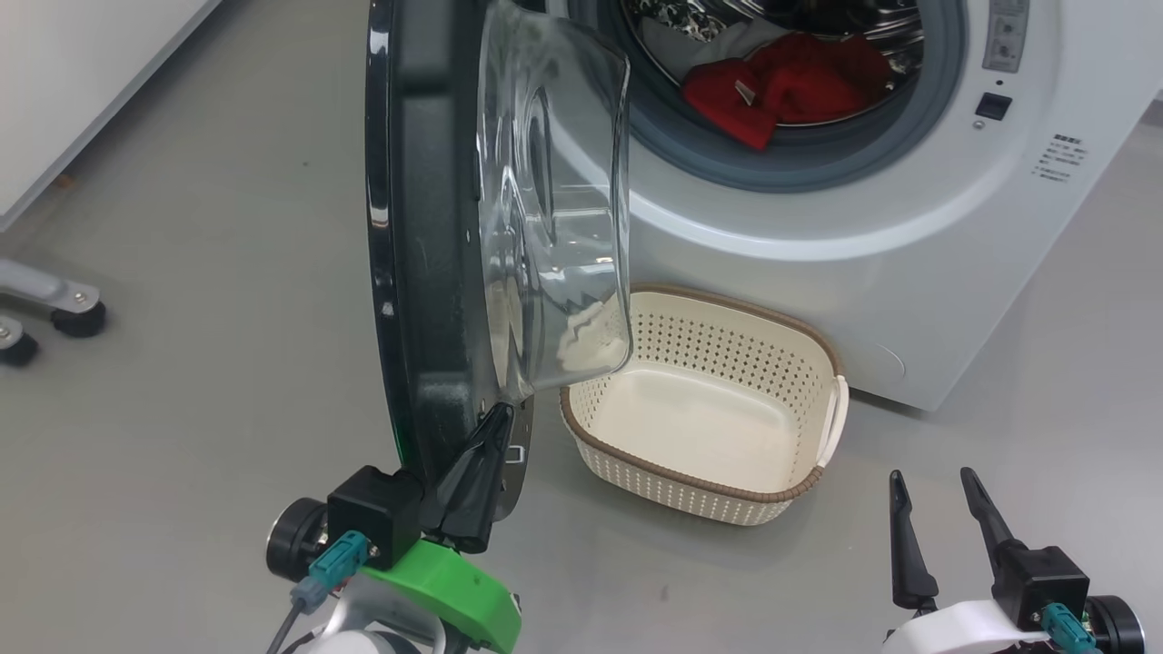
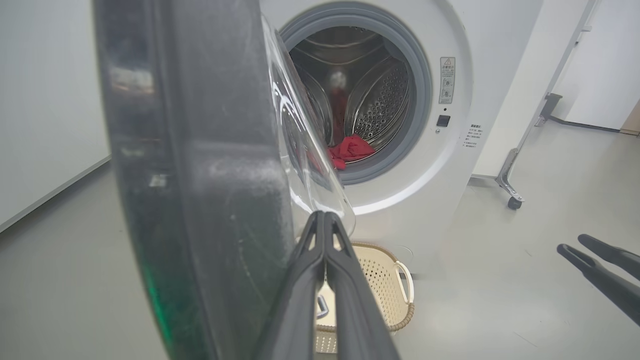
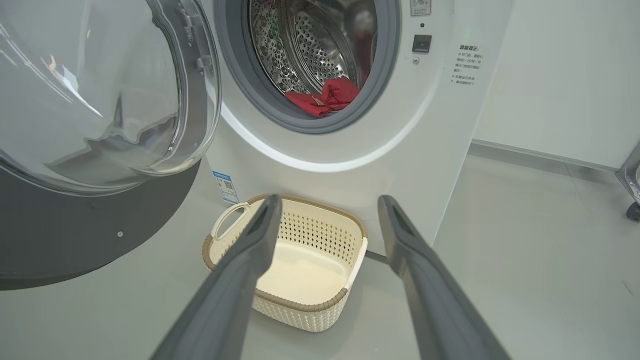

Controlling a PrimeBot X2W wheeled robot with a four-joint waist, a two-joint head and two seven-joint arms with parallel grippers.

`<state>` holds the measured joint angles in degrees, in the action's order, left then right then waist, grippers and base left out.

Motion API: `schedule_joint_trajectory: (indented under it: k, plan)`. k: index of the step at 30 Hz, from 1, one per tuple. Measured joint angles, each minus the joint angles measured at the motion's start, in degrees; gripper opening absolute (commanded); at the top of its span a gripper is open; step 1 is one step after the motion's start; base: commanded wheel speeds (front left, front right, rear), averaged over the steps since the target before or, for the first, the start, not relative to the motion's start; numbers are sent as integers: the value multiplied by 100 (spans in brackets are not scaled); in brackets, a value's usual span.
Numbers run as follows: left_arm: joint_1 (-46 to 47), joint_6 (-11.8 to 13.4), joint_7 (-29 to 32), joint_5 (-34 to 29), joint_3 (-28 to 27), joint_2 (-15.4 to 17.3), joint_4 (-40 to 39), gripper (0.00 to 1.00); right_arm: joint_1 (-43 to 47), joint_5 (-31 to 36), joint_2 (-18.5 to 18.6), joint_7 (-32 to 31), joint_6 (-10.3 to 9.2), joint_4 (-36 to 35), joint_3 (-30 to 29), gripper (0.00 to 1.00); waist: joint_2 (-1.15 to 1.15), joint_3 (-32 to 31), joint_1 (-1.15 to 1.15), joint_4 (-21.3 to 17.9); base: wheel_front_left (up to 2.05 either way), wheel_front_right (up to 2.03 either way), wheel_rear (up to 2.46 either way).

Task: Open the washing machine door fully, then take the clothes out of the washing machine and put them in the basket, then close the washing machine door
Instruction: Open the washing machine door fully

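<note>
Two arms low: left gripper (image 1: 498,421) pinched together against the washing machine door (image 1: 427,227), right gripper (image 1: 932,478) spread near the basket (image 1: 681,501)

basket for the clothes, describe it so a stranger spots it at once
Find the big white washing machine with its round door swung open. On the floor just before it sits the basket: cream perforated plastic, brown woven-look rim, white handles, empty.

Glossy black door (image 1: 427,227), steel washing machine drum (image 3: 300,45), plastic basket (image 1: 727,341)
</note>
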<state>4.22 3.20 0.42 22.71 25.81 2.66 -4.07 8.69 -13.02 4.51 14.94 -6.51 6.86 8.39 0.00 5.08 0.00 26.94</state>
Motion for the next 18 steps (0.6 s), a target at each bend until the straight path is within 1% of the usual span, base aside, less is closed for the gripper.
schedule_joint_trajectory:
  k: [6,11,18]
  plan:
    - [-103,67,-56,-65,-231,101,46,0,-1,52,-3,0,57,34,88,100,0,-43,0,121,0,0,0]
    - [-129,113,-76,-121,-427,272,125,0,-1,67,-2,0,57,36,103,100,0,-55,0,131,0,0,0]
    - [-130,207,-209,-124,-832,386,191,0,-2,114,-2,0,90,38,149,100,0,-27,0,88,0,0,0]
